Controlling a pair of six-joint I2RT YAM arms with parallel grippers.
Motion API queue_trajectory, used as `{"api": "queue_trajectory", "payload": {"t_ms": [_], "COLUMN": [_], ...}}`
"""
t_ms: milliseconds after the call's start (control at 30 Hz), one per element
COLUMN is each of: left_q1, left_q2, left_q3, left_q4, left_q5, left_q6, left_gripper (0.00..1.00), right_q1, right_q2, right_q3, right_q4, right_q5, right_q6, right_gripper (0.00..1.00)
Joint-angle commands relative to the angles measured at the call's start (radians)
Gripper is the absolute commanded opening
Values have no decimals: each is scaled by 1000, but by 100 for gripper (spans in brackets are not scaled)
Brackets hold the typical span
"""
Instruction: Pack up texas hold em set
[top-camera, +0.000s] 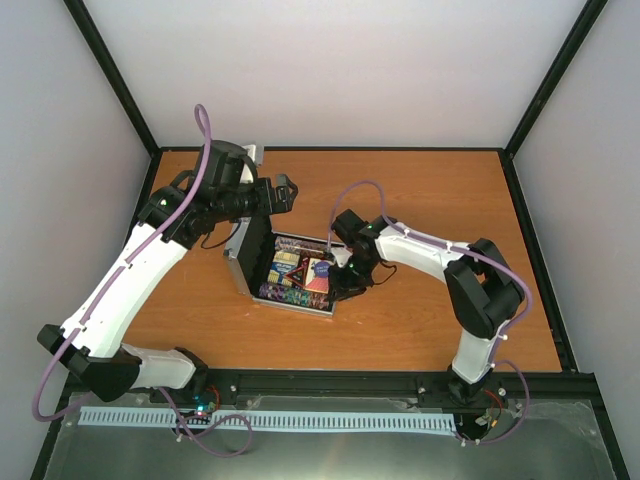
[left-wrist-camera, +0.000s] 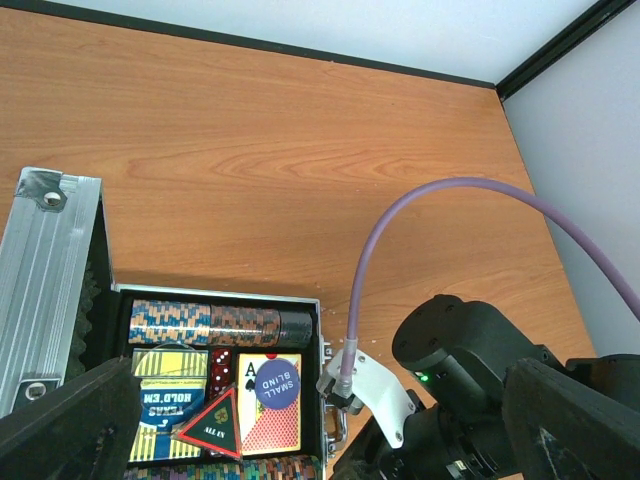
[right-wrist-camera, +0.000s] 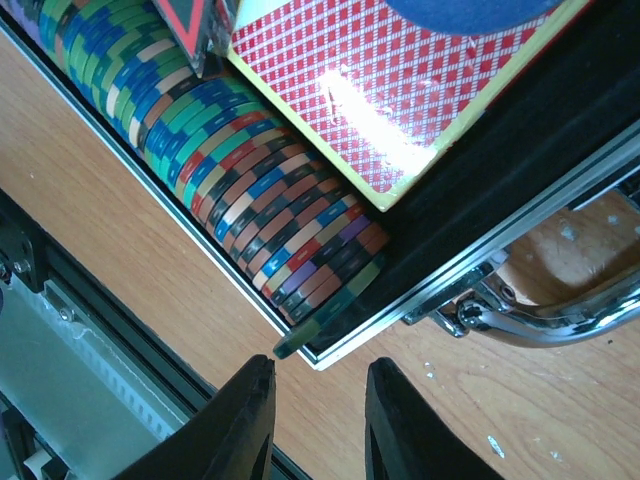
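Right wrist view: the case (right-wrist-camera: 470, 272) lies open on the table (right-wrist-camera: 520, 420), its row of chips (right-wrist-camera: 230, 170) packed along the near wall and the red deck (right-wrist-camera: 400, 90) lying beside them. One dark chip (right-wrist-camera: 292, 343) sticks out over the rim at the corner, close to the handle (right-wrist-camera: 560, 315). The job looks nearly done: the contents are in, and what seems left is to seat that stray chip and shut the lid (left-wrist-camera: 45, 280), which stands upright on the case's left side.

The next move likely calls for a careful nudge or pinch at the corner, pressing the chip down without disturbing the row, before the lid comes over.

The right gripper (right-wrist-camera: 318, 385) hovers just off that corner, its fingers only a little apart, gripping nothing and touching nothing. The left gripper (top-camera: 283, 195) waits above the lid's top edge with its fingers spread wide, empty.
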Motion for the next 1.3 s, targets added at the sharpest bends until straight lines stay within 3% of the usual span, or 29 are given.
{"api": "queue_trajectory", "payload": {"t_ms": [0,633,1267], "left_q1": [9,8,20], "left_q2": [-18,-11,-23], "left_q3": [22,4,-22], "left_q4": [-18,-9,-10], "left_q5": [-4,6,23], "left_q6": [2,0,-2], "left_gripper": [100,100,100], "right_q1": [1,2,13], "right_q2": [25,76,116], "right_q3": [29,-5,-34], "right_q4": [5,-1,-39], "right_q5": [1,40,206], "right_q6": [13,1,-14], "right_gripper": [27,19,15]}}
